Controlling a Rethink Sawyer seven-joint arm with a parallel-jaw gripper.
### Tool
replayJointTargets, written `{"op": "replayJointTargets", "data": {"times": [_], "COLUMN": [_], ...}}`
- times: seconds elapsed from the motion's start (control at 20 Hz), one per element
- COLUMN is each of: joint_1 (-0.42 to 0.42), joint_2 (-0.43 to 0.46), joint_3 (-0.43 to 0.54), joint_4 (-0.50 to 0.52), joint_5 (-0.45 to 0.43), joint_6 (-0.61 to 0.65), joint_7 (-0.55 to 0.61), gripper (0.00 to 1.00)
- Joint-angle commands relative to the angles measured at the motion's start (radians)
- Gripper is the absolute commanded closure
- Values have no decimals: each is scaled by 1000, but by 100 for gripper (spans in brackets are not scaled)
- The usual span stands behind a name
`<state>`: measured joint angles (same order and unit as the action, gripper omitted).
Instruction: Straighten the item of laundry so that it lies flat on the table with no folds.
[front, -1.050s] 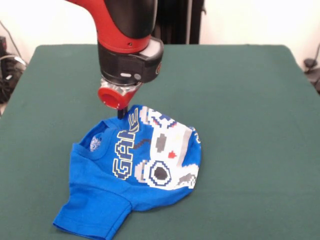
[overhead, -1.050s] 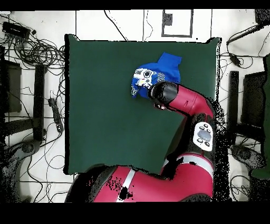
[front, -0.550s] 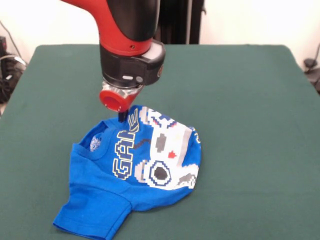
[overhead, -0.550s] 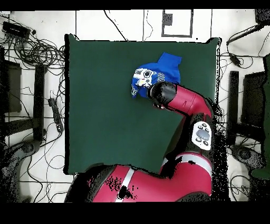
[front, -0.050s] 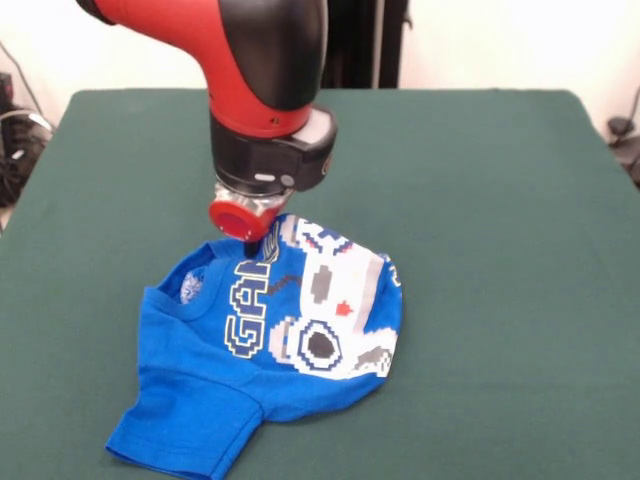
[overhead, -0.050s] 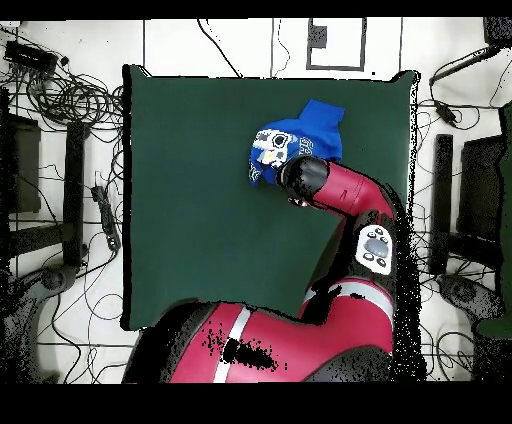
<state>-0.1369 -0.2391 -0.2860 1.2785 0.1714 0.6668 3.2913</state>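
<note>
1. Blue cotton bunched at lower left of the front view: the T-shirt (front, -0.050s: 270, 345) lies crumpled on the green bench (front, -0.050s: 500, 200), its printed front doubled over at centre and one sleeve trailing toward the bottom edge. The red-and-black arm's end effector (front, -0.050s: 250, 240) stands at the garment's upper rim, just above the lettering; it is closed, and its tip shows below the wrist housing.

2. Seen from overhead, the T-shirt (overhead, -0.050s: 295, 145) sits in the upper right part of the bench (overhead, -0.050s: 190, 200), with the arm (overhead, -0.050s: 330, 190) reaching up from the bottom of the frame and covering the garment's lower edge. The end effector is hidden beneath the wrist.

3. To do this step well, it would seem best to take only the top layer at that rim, then draw it away from the bunched middle, low and slowly, toward open bench, so the fold unrolls and the whole shirt is not dragged.
</note>
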Motion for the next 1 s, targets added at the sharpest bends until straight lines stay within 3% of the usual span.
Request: {"op": "replayJointTargets", "data": {"times": [0.05, 0.5, 0.8, 1.0], "joint_1": [42, 30, -31, -41], "joint_2": [73, 46, -88, -145], "joint_3": [79, 71, 79, 59], "joint_4": [0, 46, 227, 277], "joint_5": [-1, -21, -74, -114], "joint_6": [-21, -28, -42, -17], "joint_7": [27, -3, -119, -136], "gripper": [100, 100, 100, 100]}}
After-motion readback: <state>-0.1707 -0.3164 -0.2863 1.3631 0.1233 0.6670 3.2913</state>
